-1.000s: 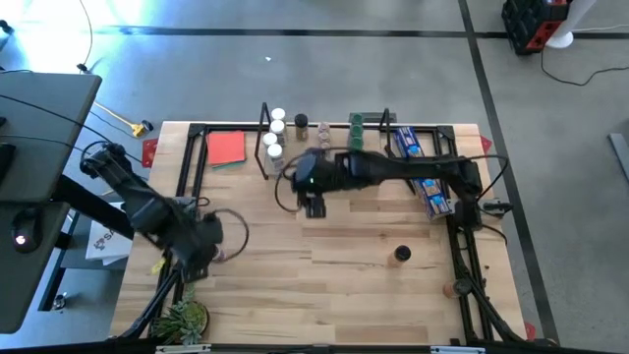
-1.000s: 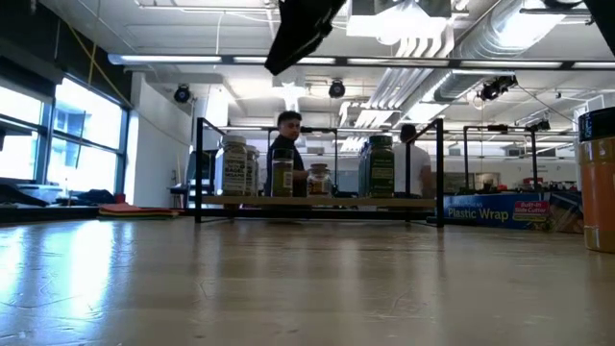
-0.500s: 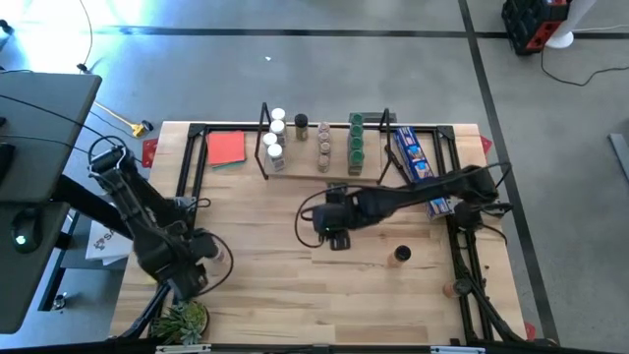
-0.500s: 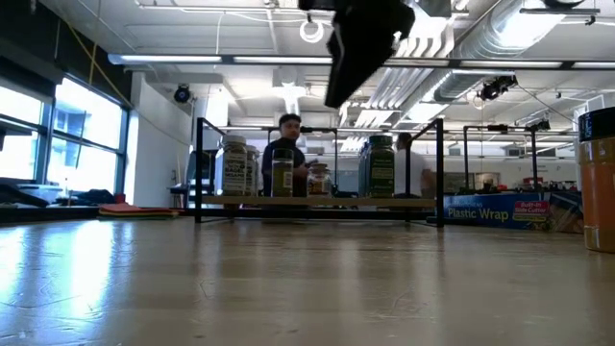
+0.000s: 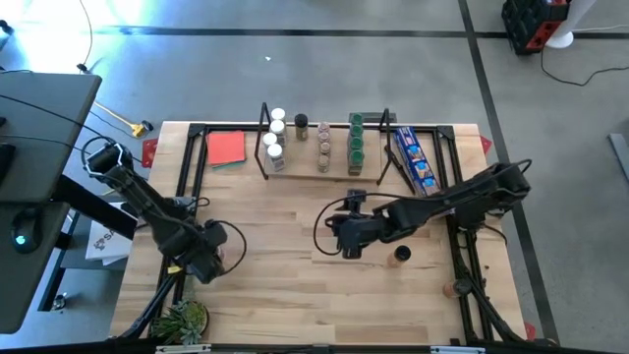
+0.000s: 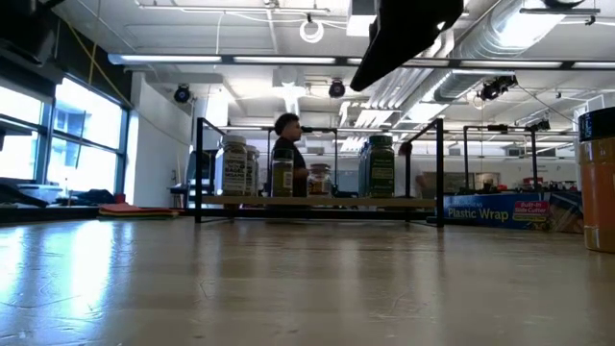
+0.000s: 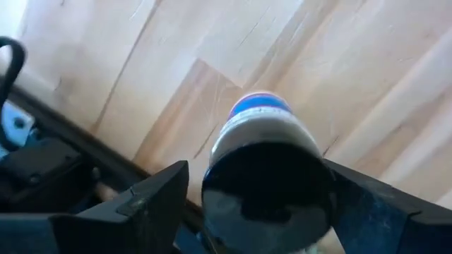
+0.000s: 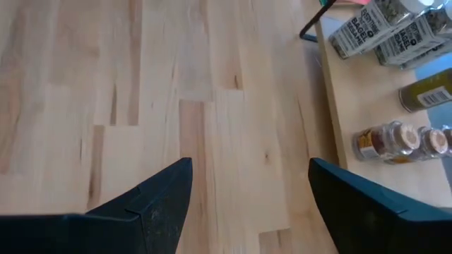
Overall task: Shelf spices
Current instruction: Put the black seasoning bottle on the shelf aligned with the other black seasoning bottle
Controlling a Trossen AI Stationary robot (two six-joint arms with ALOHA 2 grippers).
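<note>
Mostly you're done: the shelf [image 5: 324, 169] is well stocked, your left hand [image 7: 248, 204] is open around one jar [image 7: 265, 173], your released right hand [image 5: 351, 239] hovers near the black-capped jar [image 5: 401, 254] left on the tabletop [image 5: 265, 295].

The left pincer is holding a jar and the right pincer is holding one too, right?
Not quite. The left pincer is open around a black-capped jar, not yet closed on it, and the right pincer is open and holds nothing. The right wrist view shows only bare table between its fingers.

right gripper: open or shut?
Open. In the right wrist view the right gripper shows its two dark fingers spread wide over bare wooden table, nothing between them.
</note>
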